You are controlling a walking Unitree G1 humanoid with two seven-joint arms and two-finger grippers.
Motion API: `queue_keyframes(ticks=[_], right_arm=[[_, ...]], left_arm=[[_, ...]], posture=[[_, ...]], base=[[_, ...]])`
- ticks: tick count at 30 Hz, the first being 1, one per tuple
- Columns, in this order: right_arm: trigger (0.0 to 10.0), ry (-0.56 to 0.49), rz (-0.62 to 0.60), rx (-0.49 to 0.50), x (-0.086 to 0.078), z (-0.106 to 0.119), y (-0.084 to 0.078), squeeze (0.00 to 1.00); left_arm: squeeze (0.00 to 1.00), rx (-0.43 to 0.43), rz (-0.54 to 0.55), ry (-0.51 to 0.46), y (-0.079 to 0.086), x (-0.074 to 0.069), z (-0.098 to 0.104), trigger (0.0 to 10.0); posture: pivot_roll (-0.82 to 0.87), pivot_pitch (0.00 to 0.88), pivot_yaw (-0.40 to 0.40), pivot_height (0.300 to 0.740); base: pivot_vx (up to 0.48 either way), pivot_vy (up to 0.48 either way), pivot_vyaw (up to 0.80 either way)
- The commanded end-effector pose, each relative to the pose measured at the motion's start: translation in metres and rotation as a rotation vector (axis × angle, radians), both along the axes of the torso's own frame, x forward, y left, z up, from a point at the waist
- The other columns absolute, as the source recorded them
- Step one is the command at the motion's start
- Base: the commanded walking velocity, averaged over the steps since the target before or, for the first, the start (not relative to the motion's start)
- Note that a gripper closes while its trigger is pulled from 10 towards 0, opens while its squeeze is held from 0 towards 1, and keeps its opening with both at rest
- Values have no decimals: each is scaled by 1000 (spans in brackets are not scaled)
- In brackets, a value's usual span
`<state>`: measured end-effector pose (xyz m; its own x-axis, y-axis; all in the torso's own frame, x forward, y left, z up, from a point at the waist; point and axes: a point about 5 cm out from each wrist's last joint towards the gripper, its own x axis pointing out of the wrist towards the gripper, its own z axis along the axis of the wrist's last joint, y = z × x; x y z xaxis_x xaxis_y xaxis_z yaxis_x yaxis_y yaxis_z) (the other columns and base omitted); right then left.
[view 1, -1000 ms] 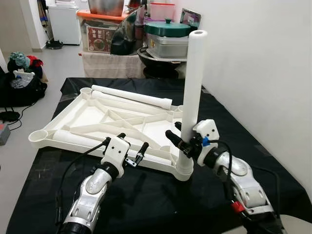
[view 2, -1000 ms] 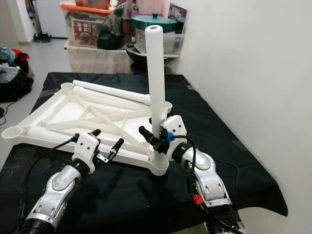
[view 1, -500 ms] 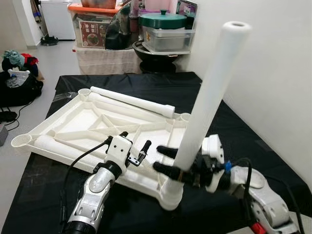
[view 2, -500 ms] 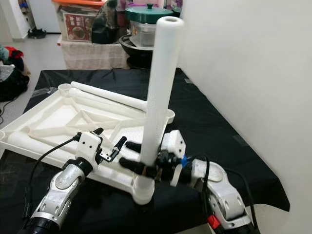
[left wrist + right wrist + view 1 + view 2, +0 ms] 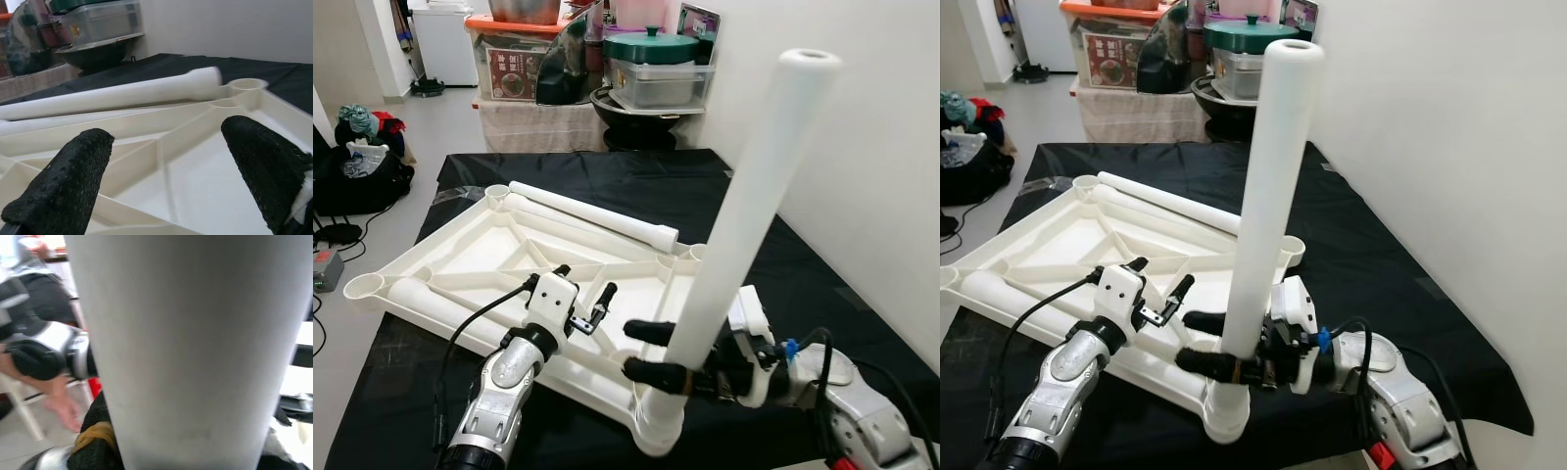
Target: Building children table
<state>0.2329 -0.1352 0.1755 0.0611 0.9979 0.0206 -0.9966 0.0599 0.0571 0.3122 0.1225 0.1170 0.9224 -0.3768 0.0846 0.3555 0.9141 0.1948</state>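
White plastic table top (image 5: 509,257), upside down on a black cloth (image 5: 773,264), with one leg (image 5: 744,211) seated in a corner socket (image 5: 656,428).

We see the table top as a ribbed tray with round sockets at its corners; the standing leg is a plain white tube, leaning slightly, its foot in the socket nearest the robot. The right gripper (image 5: 643,350) clasps this leg just above the socket, one black finger on each side. The left gripper (image 5: 579,297) hovers over the table top's near rim, beside the leg, fingers spread and holding nothing. Another leg (image 5: 592,213) lies along the table top's far edge, and a third (image 5: 435,299) lies on the left part.
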Motion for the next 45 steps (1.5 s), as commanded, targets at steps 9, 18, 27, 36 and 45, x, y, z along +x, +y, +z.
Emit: queue_keyframes(ticks=[9,18,27,36,45], right_arm=[[10000,235,147,-75,-5,-24,-1,0],[10000,214,-48,-81,11,-43,4,0],[10000,274,-289,-35,21,-57,-2,0],[10000,290,-344,-61,11,-68,4,0],[10000,253,-360,-254,9,-86,14,0]], left_arm=[[0,4,-13,18,-1,-1,-3,10000],[0,9,-17,19,-2,-1,-3,10000],[0,10,-24,21,-2,0,-3,10000],[0,7,-27,29,-3,-1,-5,10000],[0,5,-21,32,-3,-2,-7,10000]], posture=[[42,0,-93,740],[41,0,-89,740],[24,0,-78,740],[12,0,-76,740],[19,0,-89,740]], base=[[0,0,0],[0,0,0],[0,0,0],[0,0,0],[0,0,0]])
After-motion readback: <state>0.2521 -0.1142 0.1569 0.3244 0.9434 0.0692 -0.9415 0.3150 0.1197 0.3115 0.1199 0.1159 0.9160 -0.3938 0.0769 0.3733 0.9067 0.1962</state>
